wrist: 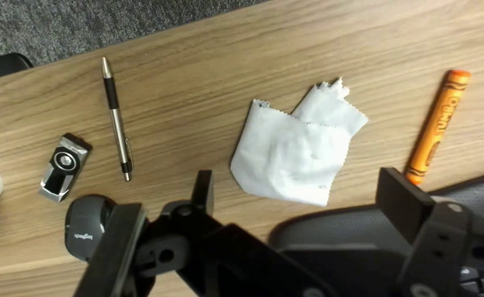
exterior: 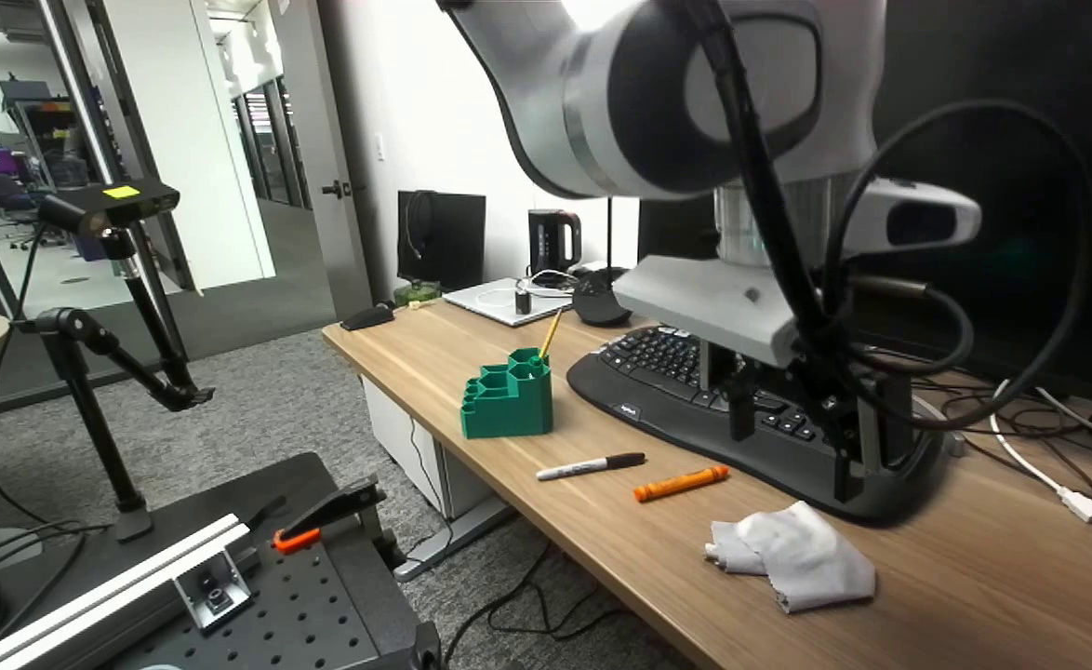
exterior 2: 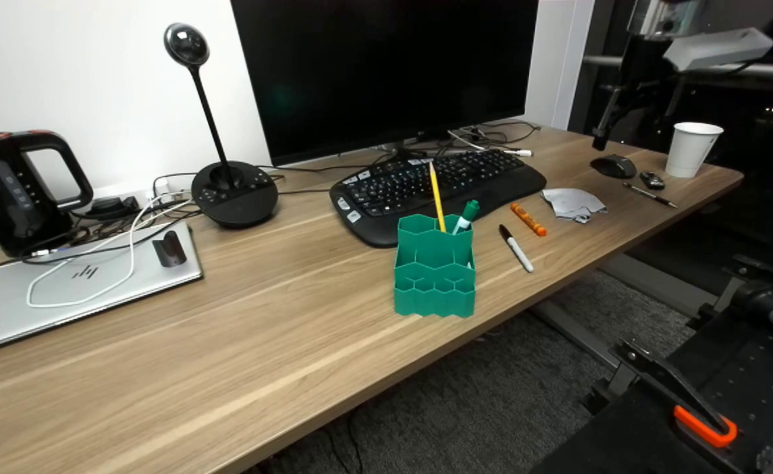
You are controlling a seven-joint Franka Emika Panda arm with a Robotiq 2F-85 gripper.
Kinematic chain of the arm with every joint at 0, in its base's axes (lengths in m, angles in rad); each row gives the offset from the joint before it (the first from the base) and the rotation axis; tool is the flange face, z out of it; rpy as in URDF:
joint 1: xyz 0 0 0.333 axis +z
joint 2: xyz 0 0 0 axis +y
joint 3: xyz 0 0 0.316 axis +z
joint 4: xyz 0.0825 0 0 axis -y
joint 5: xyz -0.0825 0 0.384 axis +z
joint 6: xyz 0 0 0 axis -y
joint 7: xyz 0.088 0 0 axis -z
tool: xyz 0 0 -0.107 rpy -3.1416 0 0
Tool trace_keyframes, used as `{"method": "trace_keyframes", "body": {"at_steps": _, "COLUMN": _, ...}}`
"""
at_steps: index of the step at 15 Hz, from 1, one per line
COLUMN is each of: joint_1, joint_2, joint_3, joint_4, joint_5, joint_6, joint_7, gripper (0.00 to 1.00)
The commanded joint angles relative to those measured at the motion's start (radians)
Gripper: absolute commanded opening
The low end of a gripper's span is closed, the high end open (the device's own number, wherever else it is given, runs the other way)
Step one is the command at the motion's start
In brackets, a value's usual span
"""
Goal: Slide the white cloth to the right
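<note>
While the folded white fabric cloth with zigzag edges (wrist: pixel 287 161) is lying on the light-brown wooden desk (wrist: pixel 184 57), just beside the black curved keyboard (exterior 2: pixel 455 179) and between the thick orange crayon (wrist: pixel 438 128) and the slim black-and-silver pen (wrist: pixel 116 117), the black two-fingered gripper (wrist: pixel 301 192) is hanging above the desk with its fingers spread wide, gripping nothing. No slide is under way yet, as I am judging it. In an exterior view the fingers are showing in front of the keyboard, so a straight descent could be landing on its palm rest instead of the cloth. The thin cloth could be bunching or unfolding if the push is catching one edge only, while too light a touch could be skimming over it. Which way "right" is running I cannot tell: towards the pen, the cloth could be sweeping that along; towards the crayon, it could be setting that rolling.

I am counting one cloth, one crayon, one pen, one keyboard, one black mouse (wrist: pixel 84 225), one small black-and-silver device (wrist: pixel 65 165), one white paper cup (exterior 2: pixel 689 151), one green honeycomb pen holder (exterior 2: pixel 434 296), one yellow pencil (exterior 2: pixel 436 197) standing in it, and two markers: a green-capped marker (exterior 2: pixel 469 210) standing there too and a black-capped white marker (exterior: pixel 591 467) lying on the desk.
</note>
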Motion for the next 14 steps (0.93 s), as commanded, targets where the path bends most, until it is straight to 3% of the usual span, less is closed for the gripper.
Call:
{"method": "trace_keyframes", "body": {"at_steps": 1, "joint_1": -0.018, "joint_2": 0.216, "joint_3": 0.023, "joint_4": 0.230, "joint_5": -0.008, "joint_6": -0.027, "joint_7": 0.058, "gripper": 1.00}}
{"method": "trace_keyframes", "body": {"at_steps": 8, "joint_1": -0.004, "joint_2": 0.448, "joint_3": 0.024, "joint_4": 0.489, "joint_5": -0.025, "joint_6": -0.129, "joint_7": 0.096, "gripper": 1.00}}
{"method": "trace_keyframes", "body": {"at_steps": 14, "joint_1": -0.005, "joint_2": 0.546, "joint_3": 0.029, "joint_4": 0.590, "joint_5": -0.030, "joint_6": -0.253, "joint_7": 0.087, "gripper": 1.00}}
